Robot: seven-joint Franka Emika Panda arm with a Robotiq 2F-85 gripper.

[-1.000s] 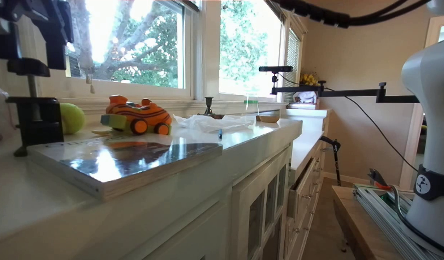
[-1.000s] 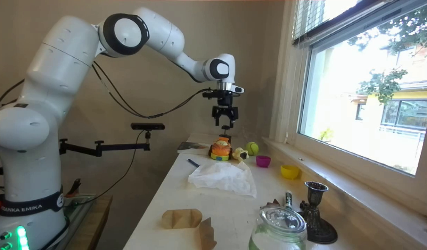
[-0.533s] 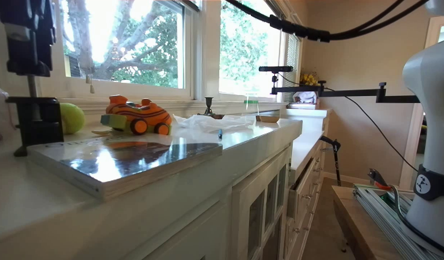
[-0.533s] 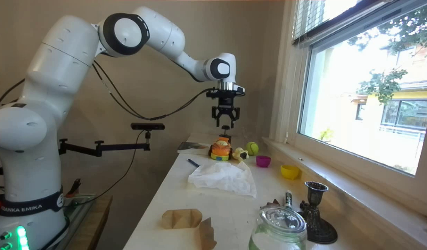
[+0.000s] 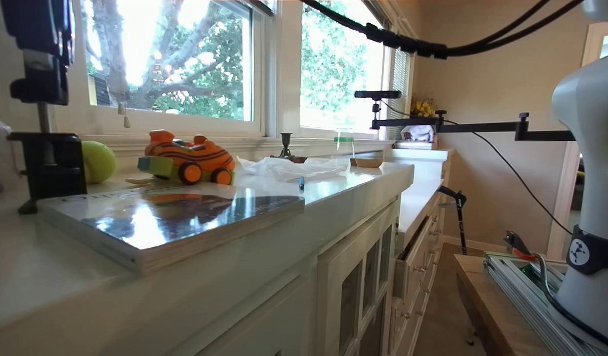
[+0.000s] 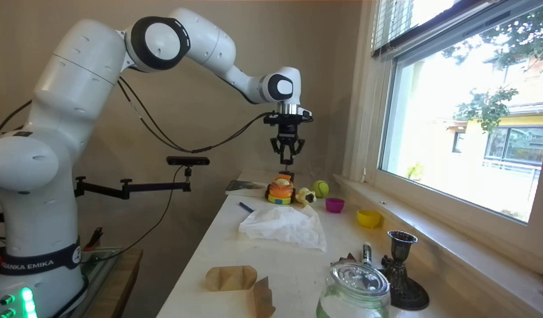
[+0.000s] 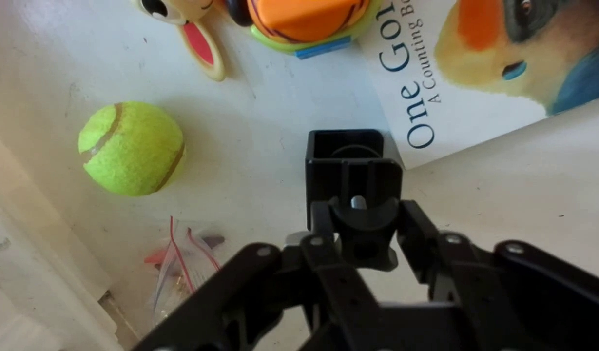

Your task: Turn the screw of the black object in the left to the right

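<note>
The black object is a small clamp at the far left of an exterior view, standing upright on the white counter beside a book. From it rises the screw, whose metal rod carries a wide black knob. My gripper points straight down over the clamp. In the wrist view the gripper has one finger at either side of the knob, both seeming to touch it. Below the fingertips the rod stays visible in an exterior view. Fingers hide part of the knob.
Close to the clamp are a tennis ball, a book, an orange toy car and a plastic bag. A bunny toy lies by the car. The window runs along one counter side.
Early in this second my gripper turned about its vertical axis above the clamp. Since then its fingers have drawn together onto the knob. The clamp and surrounding objects stayed in place.
</note>
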